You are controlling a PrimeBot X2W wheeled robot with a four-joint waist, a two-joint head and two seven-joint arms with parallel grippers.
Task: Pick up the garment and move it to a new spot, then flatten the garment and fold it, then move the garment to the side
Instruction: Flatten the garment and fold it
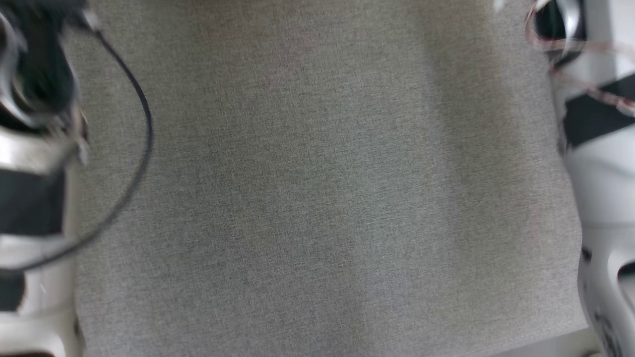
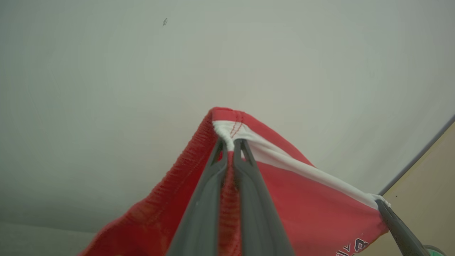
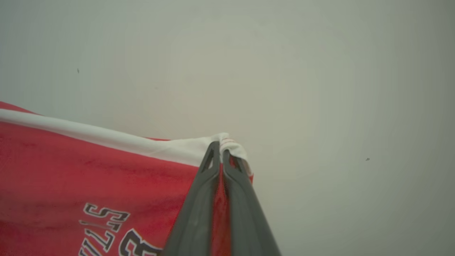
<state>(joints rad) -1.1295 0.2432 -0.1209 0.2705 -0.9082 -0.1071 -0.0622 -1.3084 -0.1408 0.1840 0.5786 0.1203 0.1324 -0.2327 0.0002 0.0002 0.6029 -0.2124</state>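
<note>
1. Garment [image 3: 71, 167], red with a white edge band, is hanging stretched in the air between both grippers, off the grey desk [image 1: 317, 198]. The pick-up-and-move step is seemingly running.
2. Left gripper [image 2: 233, 142] is pinching one corner of the band, fingers closed on the cloth.
3. Right gripper [image 3: 219, 147] is clamping the other corner likewise. Next, both are needing to lower evenly, keeping the band taut.
4. Lettering [image 3: 106, 220], white outlined in black, is running off the view's edge and is not reading whole.

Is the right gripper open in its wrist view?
No, the right gripper is pinched shut on the white edge of the red garment.
</note>
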